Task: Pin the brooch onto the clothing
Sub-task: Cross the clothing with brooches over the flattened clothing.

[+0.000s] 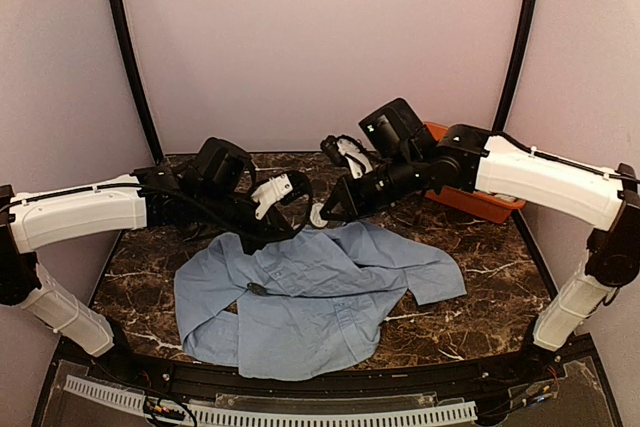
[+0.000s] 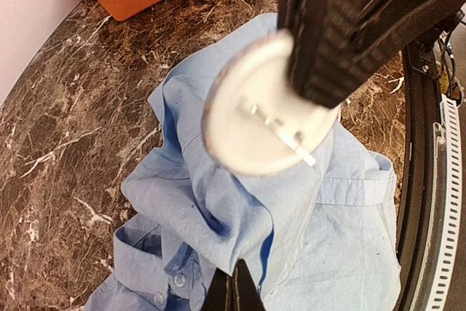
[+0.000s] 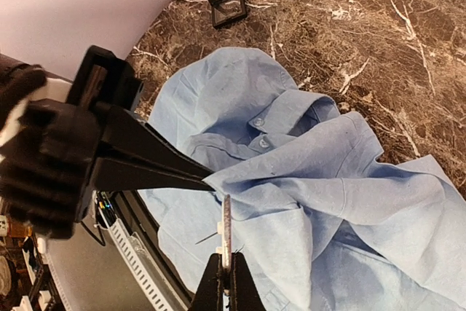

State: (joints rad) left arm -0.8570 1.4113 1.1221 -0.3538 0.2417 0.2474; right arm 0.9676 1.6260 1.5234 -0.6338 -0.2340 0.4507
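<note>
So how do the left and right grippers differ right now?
Left gripper pinches a raised fold of the shirt; right gripper clamps the brooch by its rim. From above, left gripper sits at the fold, right gripper right of it. Shared: both shut, tips close together above the shirt.

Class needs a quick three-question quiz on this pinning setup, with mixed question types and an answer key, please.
1. True or false: the left gripper pinches a fold of the blue shirt.
2. What does the right gripper hold? A) a button B) the brooch C) nothing
3. Fill in: the orange bin stands at the far ____ corner of the table.
Key: 1 true; 2 B; 3 right.
</note>
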